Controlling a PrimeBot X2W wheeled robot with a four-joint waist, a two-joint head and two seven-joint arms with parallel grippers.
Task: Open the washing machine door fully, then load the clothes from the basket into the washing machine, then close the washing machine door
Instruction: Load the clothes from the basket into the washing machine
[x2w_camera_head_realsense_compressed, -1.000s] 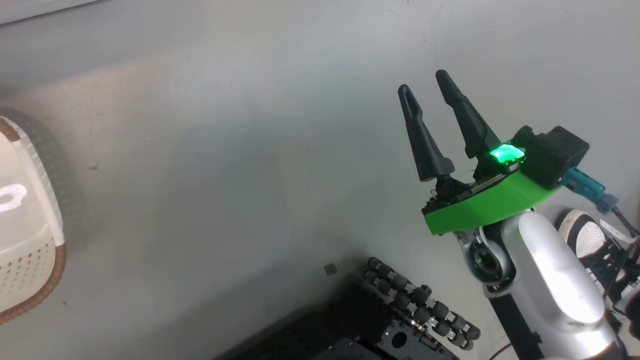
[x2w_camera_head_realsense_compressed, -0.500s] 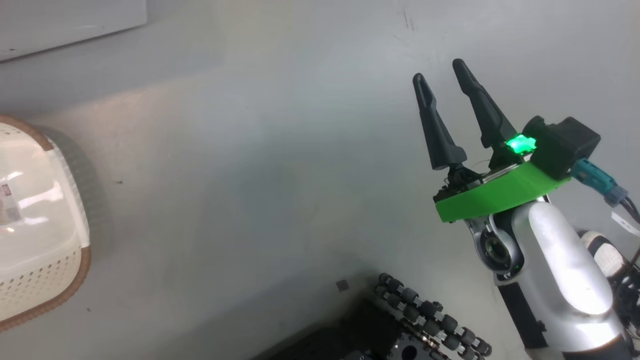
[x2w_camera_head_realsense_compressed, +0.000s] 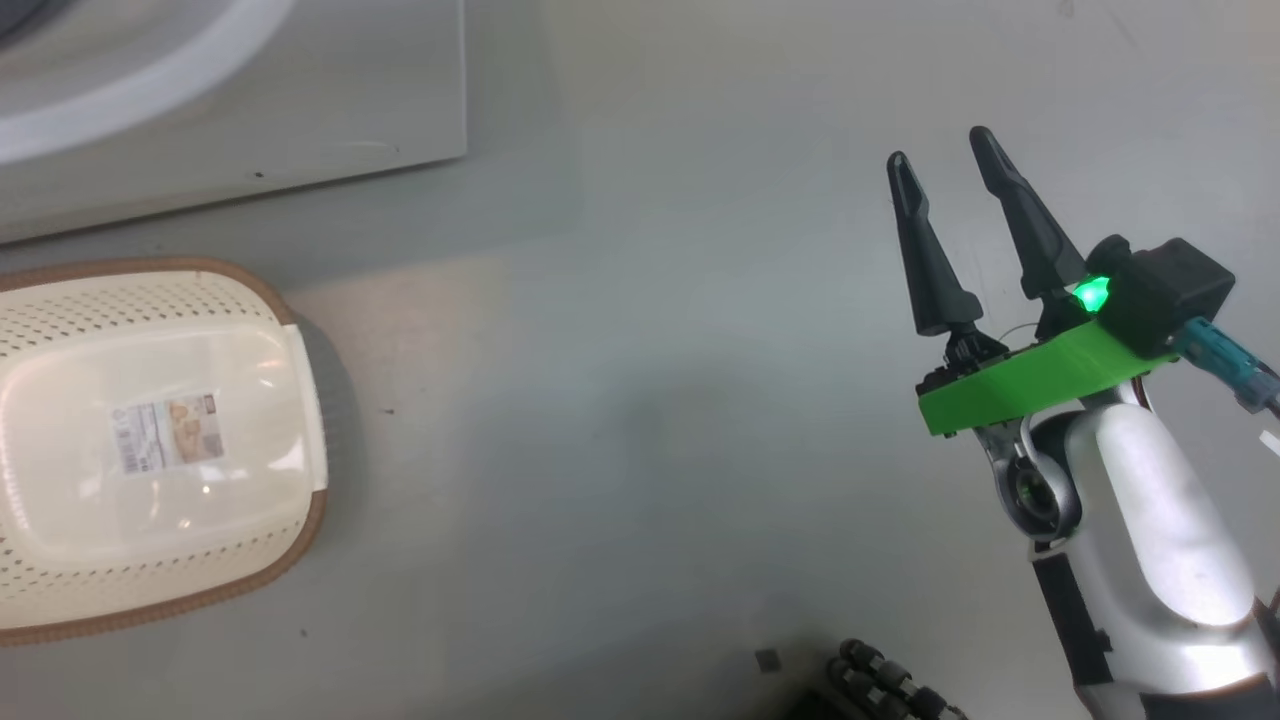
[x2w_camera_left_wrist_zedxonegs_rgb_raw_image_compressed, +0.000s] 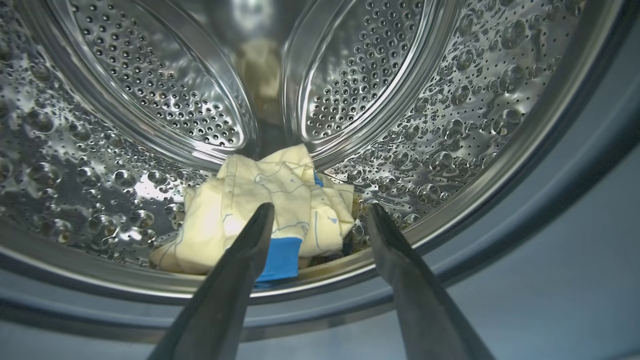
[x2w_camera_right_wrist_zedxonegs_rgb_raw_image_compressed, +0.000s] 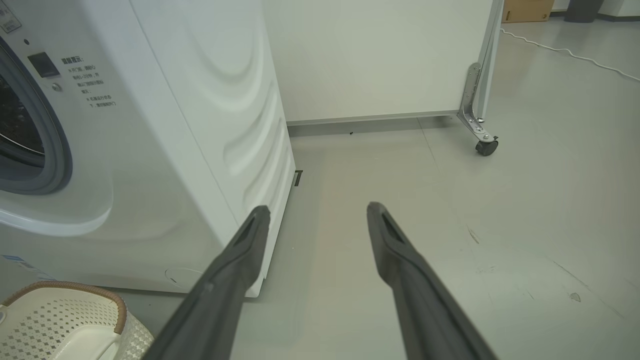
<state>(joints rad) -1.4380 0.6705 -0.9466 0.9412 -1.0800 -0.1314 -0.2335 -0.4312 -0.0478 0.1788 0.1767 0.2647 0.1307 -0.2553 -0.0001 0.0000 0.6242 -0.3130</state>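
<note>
Clothes (x2w_camera_left_wrist_zedxonegs_rgb_raw_image_compressed: 280, 200) lie bundled low in the steel drum (x2w_camera_left_wrist_zedxonegs_rgb_raw_image_compressed: 450, 125) of the washing machine (x2w_camera_right_wrist_zedxonegs_rgb_raw_image_compressed: 200, 125), just past my left end effector (x2w_camera_left_wrist_zedxonegs_rgb_raw_image_compressed: 319, 206), whose fingers (x2w_camera_left_wrist_zedxonegs_rgb_raw_image_compressed: 235, 280) stand wide and empty. Before the machine the basket (x2w_camera_head_realsense_compressed: 150, 300) rests on the floor (x2w_camera_head_realsense_compressed: 600, 400). Rightward, my right end effector (x2w_camera_head_realsense_compressed: 938, 145) hangs wide, holding nothing.

A bare test-lab space: a white washing machine (x2w_camera_right_wrist_zedxonegs_rgb_raw_image_compressed: 150, 125) stands alone on a grey floor (x2w_camera_right_wrist_zedxonegs_rgb_raw_image_compressed: 450, 225), with a white partition (x2w_camera_right_wrist_zedxonegs_rgb_raw_image_compressed: 375, 60) on a caster wheel (x2w_camera_right_wrist_zedxonegs_rgb_raw_image_compressed: 486, 146) beside it and a loose cable (x2w_camera_right_wrist_zedxonegs_rgb_raw_image_compressed: 565, 50) and cardboard box (x2w_camera_right_wrist_zedxonegs_rgb_raw_image_compressed: 525, 10) beyond it.
</note>
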